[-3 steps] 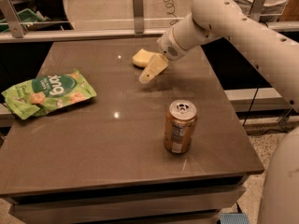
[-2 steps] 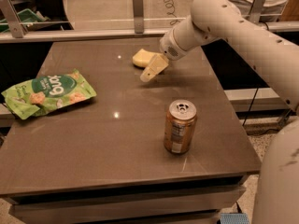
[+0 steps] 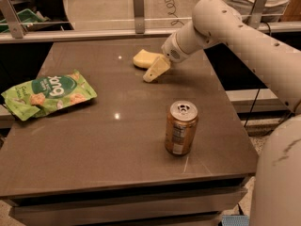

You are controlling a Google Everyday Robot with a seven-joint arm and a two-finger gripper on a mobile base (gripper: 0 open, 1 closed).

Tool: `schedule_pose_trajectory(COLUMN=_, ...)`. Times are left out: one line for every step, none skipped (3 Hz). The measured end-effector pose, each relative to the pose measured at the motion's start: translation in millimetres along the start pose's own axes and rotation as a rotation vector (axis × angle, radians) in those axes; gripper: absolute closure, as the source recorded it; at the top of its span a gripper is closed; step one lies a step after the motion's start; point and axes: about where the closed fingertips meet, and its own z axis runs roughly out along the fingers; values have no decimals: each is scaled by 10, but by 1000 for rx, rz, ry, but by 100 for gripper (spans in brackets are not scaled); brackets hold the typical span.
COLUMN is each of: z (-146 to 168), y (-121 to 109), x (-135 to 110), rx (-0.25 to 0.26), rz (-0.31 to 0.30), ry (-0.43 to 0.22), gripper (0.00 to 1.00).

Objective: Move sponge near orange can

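The pale yellow sponge (image 3: 142,59) lies on the dark table (image 3: 94,140) at the far middle. My gripper (image 3: 153,72) reaches in from the right and hangs right next to the sponge's near right side, low over the table. Whether it touches the sponge I cannot tell. The orange can (image 3: 181,128) stands upright near the table's front right, well apart from the sponge and the gripper.
A green snack bag (image 3: 48,92) lies flat on the left side of the table. A rail with posts (image 3: 138,6) runs behind the table's far edge. My white arm (image 3: 244,36) crosses above the table's right side.
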Motion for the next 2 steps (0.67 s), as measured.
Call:
schedule_pose_trajectory(z=-36, y=-29, x=14, rx=4, rz=8, ry=-9, gripper=42)
schedule_pose_trajectory(z=-182, y=-7, x=18, rx=3, rz=11, ry=-24, gripper=65)
